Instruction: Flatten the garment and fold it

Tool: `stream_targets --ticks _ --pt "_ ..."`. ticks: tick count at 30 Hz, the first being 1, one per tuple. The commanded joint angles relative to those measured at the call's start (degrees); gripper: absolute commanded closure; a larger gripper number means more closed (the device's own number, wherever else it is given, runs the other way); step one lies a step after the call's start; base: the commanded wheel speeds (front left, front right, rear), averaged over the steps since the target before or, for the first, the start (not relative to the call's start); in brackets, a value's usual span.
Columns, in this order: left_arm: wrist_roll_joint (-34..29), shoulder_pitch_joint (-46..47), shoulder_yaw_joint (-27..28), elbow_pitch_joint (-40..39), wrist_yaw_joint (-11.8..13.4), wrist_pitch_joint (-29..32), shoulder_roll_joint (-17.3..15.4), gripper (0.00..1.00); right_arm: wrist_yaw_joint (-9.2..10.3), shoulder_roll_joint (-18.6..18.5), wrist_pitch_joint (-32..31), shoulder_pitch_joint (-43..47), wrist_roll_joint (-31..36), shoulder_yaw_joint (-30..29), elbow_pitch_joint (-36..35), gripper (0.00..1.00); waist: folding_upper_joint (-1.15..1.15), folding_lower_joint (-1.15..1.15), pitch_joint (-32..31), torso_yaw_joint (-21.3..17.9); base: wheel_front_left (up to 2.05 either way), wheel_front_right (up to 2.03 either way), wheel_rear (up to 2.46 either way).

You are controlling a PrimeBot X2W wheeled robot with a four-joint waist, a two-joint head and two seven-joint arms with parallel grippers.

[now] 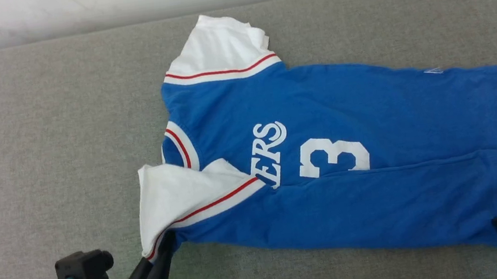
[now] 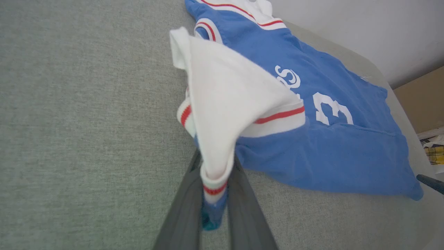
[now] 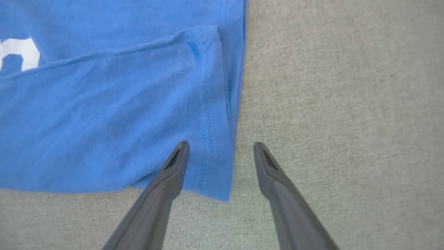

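Observation:
The garment (image 1: 370,114) is a royal-blue jersey lying sideways on grey fabric, collar to the left, hem to the right, with white "ERS" and a 3. Its near side is folded over the body. My left gripper (image 1: 164,242) is shut on the near white sleeve (image 2: 225,114), lifting its red-striped cuff off the surface. My right gripper (image 3: 221,150) stands open over the near hem corner (image 3: 216,173); one finger is above the blue cloth and the other above bare fabric. The far white sleeve (image 1: 219,47) lies flat.
The grey cloth-covered surface (image 1: 37,138) runs wide to the left and in front of the jersey. A pale wall (image 1: 115,3) closes the far edge. In the left wrist view, a brown box (image 2: 421,100) and clutter sit past the surface's far corner.

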State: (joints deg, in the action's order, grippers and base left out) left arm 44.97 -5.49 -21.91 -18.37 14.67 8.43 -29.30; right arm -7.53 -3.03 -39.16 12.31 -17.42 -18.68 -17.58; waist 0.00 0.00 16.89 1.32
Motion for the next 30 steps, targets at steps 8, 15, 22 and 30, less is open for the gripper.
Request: stream_targets --ticks 8,15,22,30 --pt "-0.33 2.63 -0.25 0.72 -0.82 0.14 -0.19 1.0 0.04 0.15 1.63 -0.05 1.23 1.49 5.28 0.0 0.0 0.0 1.91 0.72 0.0 0.0 0.0" --pt "-0.17 3.02 -0.18 1.19 -0.92 -0.04 -0.11 1.0 0.04 0.15 -0.67 0.31 -1.71 3.86 6.83 1.0 0.0 0.0 1.79 0.89 0.0 0.0 0.0" --pt "0.37 3.0 0.12 1.82 -1.04 -0.64 0.22 1.0 0.04 0.15 0.69 -0.54 -1.56 3.81 5.36 1.0 0.0 0.0 1.24 0.67 0.0 0.0 0.0" --pt "3.45 -0.1 3.02 -2.65 -1.69 -0.6 -1.9 1.0 0.04 -0.28 -1.66 -2.44 -1.75 1.42 -2.54 1.0 0.0 0.0 -1.22 0.1 0.0 0.0 0.0"
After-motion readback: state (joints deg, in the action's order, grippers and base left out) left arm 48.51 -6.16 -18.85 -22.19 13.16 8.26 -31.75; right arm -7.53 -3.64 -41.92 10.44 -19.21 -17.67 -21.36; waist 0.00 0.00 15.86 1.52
